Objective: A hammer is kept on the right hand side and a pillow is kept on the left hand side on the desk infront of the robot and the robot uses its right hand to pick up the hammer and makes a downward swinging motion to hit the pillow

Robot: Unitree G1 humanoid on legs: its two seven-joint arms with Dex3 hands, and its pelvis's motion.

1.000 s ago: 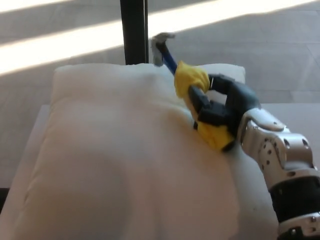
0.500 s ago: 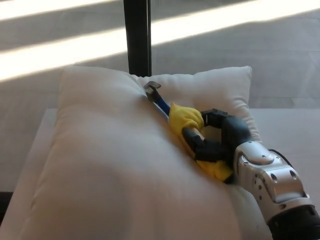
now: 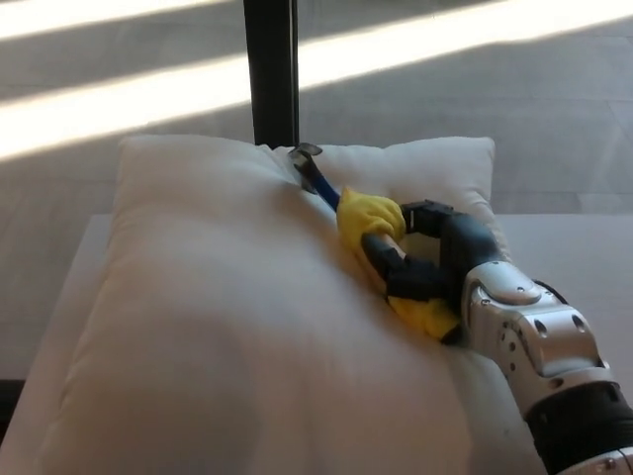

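Right robot hand (image 3: 427, 259) presses the hammer (image 3: 341, 203) (yellow grip) into the pillow (image 3: 208, 297).

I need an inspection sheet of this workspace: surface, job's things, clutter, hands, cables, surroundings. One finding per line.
Surface: white desk, mostly covered by the pillow.
Job's things: white pillow lying on the desk; hammer with blue shaft and yellow grip, its head down against the pillow's far edge.
Clutter: nothing seen.
Hands: right hand shut on the hammer grip; left hand not in view.
Cables: nothing seen.
Surroundings: dark vertical post behind the pillow; grey floor with bright sunlight bands.
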